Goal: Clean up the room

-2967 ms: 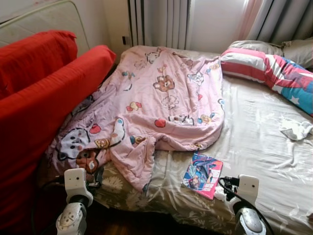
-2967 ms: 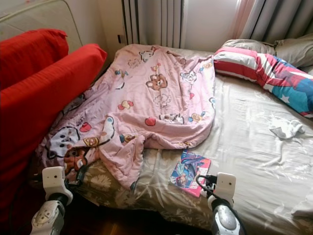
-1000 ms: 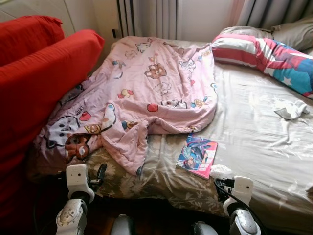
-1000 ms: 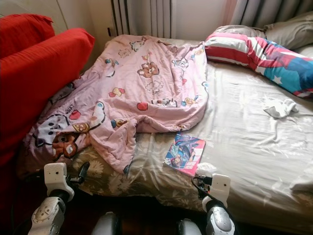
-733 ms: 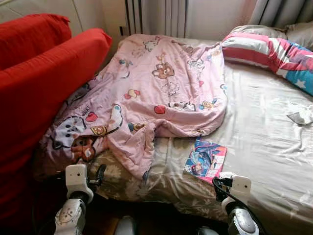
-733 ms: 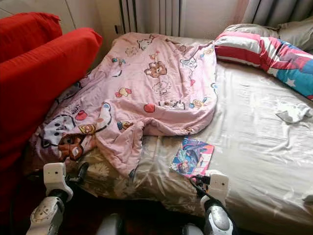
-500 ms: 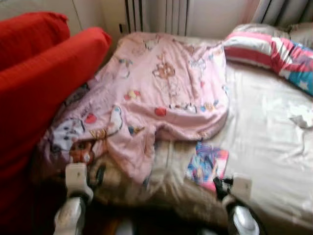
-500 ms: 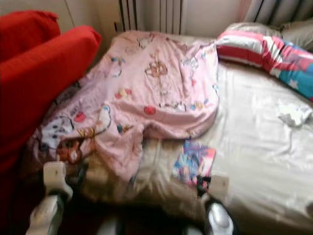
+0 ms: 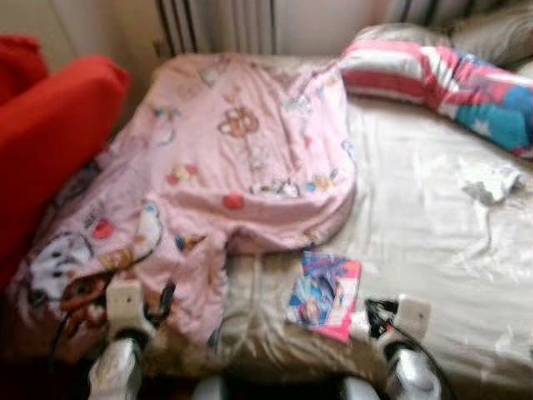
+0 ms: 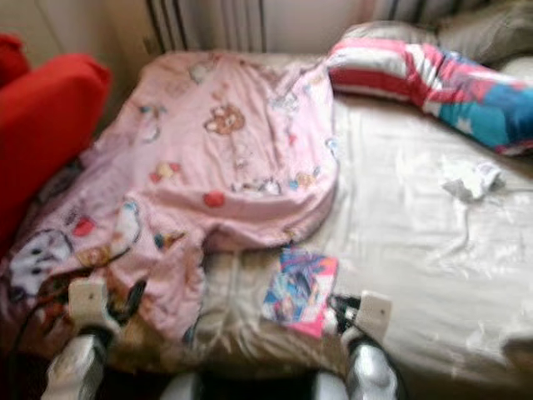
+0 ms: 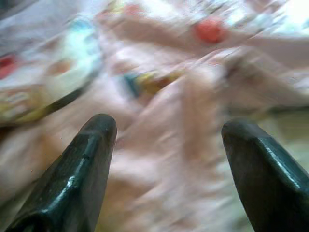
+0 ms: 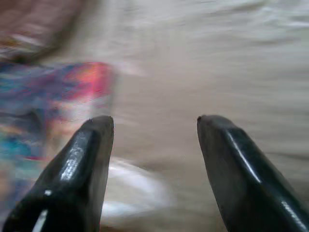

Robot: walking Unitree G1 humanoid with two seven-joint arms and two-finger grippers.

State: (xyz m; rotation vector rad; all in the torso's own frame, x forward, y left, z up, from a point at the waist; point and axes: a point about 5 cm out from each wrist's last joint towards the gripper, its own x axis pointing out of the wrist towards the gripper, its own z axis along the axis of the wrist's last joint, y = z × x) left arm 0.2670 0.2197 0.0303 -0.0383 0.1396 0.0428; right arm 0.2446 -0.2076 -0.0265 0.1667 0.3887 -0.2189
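Left eye view, blurred, shows a bed (image 9: 433,217) with a pink cartoon-print blanket (image 9: 225,175) crumpled over its left half, a colourful book (image 9: 325,296) near the front edge, a white cloth (image 9: 491,182) to the right and a striped pillow (image 9: 433,79) at the head. The left gripper (image 11: 164,130) hangs spread over the blanket's lower edge. The right gripper (image 12: 154,125), also spread, hovers just beside the book above the sheet.

I see a bed (image 9: 433,217) with a pale, shiny sheet. A pink cartoon blanket (image 9: 241,158) lies crumpled across its left half. A colourful book (image 9: 325,296) sits near the front edge, a striped pillow (image 9: 433,79) at the far right, and a small white cloth (image 9: 491,182) on the sheet's right side.
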